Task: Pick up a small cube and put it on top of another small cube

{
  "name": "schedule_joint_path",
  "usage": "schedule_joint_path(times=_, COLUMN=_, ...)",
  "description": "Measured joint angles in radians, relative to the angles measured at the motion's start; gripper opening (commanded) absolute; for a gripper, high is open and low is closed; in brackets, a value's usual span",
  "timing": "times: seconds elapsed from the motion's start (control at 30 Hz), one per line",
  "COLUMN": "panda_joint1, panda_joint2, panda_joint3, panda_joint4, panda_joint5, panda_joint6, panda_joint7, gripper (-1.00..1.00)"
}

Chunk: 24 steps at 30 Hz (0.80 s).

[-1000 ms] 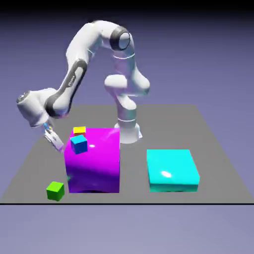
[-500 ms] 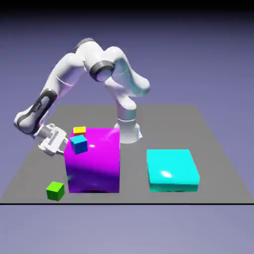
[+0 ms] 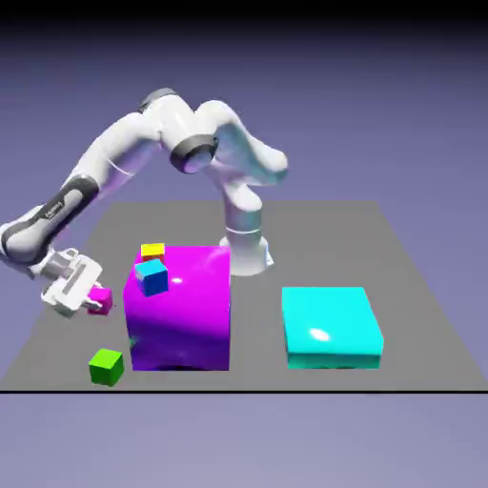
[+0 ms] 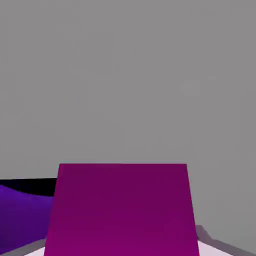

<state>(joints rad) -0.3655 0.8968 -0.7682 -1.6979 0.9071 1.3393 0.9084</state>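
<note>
Glare on the blocks, murk up close

In my exterior view a small white glare sits on the cyan block (image 3: 332,324) near the desk's (image 3: 257,229) near right corner, and a fainter glint on top of the purple block (image 3: 181,305). The backdrop (image 3: 381,114) fades to black along the top. Edges look mostly crisp. My hand view is flat and dim: the pink cube (image 4: 122,210) shows dark magenta against plain grey.

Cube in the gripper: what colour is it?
Magenta; the cube shows best in the hand view.
</note>
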Motion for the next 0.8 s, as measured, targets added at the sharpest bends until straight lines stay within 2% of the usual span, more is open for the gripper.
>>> schedule_joint_path(times=0.5, panda_joint1=-0.021, panda_joint2=0.203, panda_joint3=0.053, panda_joint4=0.544, panda_joint5=0.157, panda_joint6=-0.217, panda_joint7=0.273, gripper=-1.0)
schedule_joint_path(times=0.57, panda_joint1=-0.021, panda_joint2=0.207, panda_joint3=0.054, panda_joint4=0.552, panda_joint5=0.16, panda_joint6=-0.22, panda_joint7=0.277, gripper=-1.0)
schedule_joint_path(times=0.7, panda_joint1=0.062, panda_joint2=0.197, panda_joint3=0.06, panda_joint4=0.407, panda_joint5=0.171, panda_joint6=-0.126, panda_joint7=0.223, gripper=-1.0)
schedule_joint_path(times=0.73, panda_joint1=0.083, panda_joint2=0.194, panda_joint3=0.062, panda_joint4=0.372, panda_joint5=0.174, panda_joint6=-0.102, panda_joint7=0.21, gripper=1.0)
schedule_joint_path(times=0.8, panda_joint1=0.083, panda_joint2=0.194, panda_joint3=0.062, panda_joint4=0.372, panda_joint5=0.173, panda_joint6=-0.103, panda_joint7=0.209, gripper=1.0)
